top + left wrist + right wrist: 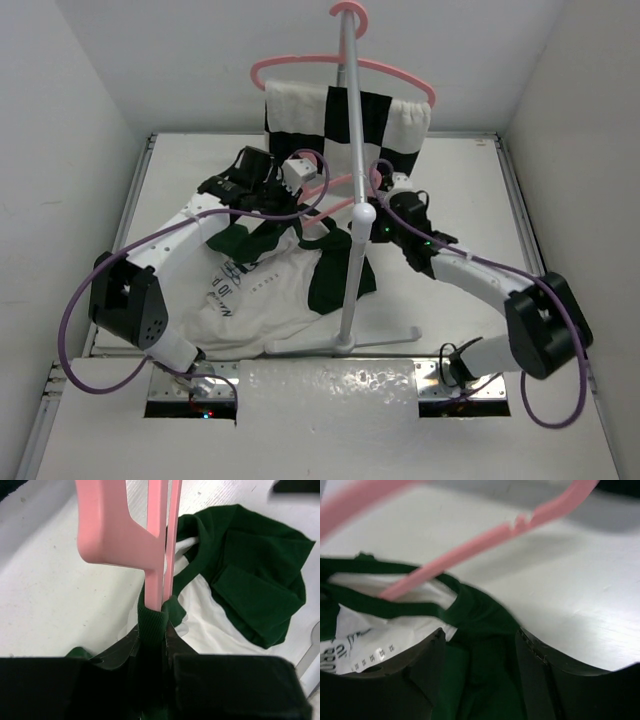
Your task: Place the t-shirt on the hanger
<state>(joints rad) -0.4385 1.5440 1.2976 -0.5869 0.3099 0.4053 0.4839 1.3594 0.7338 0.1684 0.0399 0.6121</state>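
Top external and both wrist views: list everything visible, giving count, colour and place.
t-shirt: one, cream with dark green sleeves and collar, crumpled on the table left of the stand
hanger: one, pink, low over the table, one end inside the collar
second hanger: one, pink, hooked on the stand's top
checkered cloth: one, black and white, draped over the second hanger
stand: one, grey, upright mid-table
table: one, white
cables: two, purple, one looping off each arm
left arm, right arm: black and white
left pincer: black, shut on the collar beside the hanger
right pincer: black, open and empty, green cloth beyond its fingers
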